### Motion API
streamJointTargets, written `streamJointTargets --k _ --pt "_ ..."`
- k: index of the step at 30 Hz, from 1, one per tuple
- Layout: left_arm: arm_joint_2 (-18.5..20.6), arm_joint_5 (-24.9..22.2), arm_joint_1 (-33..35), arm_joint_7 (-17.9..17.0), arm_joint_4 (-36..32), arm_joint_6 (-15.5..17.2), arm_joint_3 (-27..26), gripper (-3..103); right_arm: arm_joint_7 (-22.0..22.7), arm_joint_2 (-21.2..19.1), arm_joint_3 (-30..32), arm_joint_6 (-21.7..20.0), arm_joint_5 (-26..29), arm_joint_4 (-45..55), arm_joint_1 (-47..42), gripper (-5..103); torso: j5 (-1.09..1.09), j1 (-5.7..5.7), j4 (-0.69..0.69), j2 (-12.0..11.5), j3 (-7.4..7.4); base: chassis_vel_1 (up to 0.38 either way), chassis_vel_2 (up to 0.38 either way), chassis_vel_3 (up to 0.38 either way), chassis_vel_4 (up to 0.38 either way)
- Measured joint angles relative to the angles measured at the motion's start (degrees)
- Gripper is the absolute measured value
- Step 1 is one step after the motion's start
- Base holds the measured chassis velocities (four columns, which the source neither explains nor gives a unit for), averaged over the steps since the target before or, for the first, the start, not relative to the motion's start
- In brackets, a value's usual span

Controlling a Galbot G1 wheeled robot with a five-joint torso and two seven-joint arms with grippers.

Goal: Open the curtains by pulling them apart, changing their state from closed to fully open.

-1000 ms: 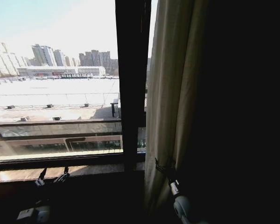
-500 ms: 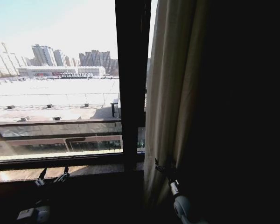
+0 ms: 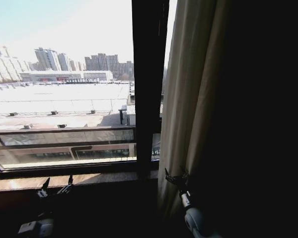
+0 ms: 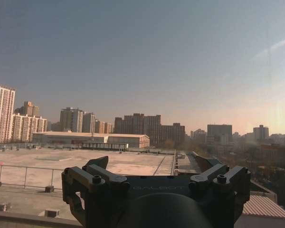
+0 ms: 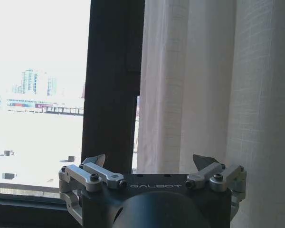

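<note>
At the lower centre-right of the head view, the right gripper (image 3: pixel 175 177) is hovering with jaws spread beside the curtains (image 3: pixel 188 99), gathered right of the window frame (image 3: pixel 148 84), risking closing on air.

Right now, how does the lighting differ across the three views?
Head view: heavily backlit, with the window bright and the room, the left claw and the right claw nearly silhouettes. Left wrist view: evenly lit skyline. Right wrist view: the outdoors is blown out white, while the curtain shows its weave.
</note>
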Motion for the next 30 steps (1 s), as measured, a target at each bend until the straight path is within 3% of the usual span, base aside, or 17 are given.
streamJointTargets --k 30 --pt "0.00 0.00 0.00 -0.01 0.00 0.00 0.00 100 0.04 0.01 0.00 0.04 0.00 -0.03 0.03 100 0.01 0.00 0.00 0.00 0.01 0.362 0.321 -0.372 -0.321"
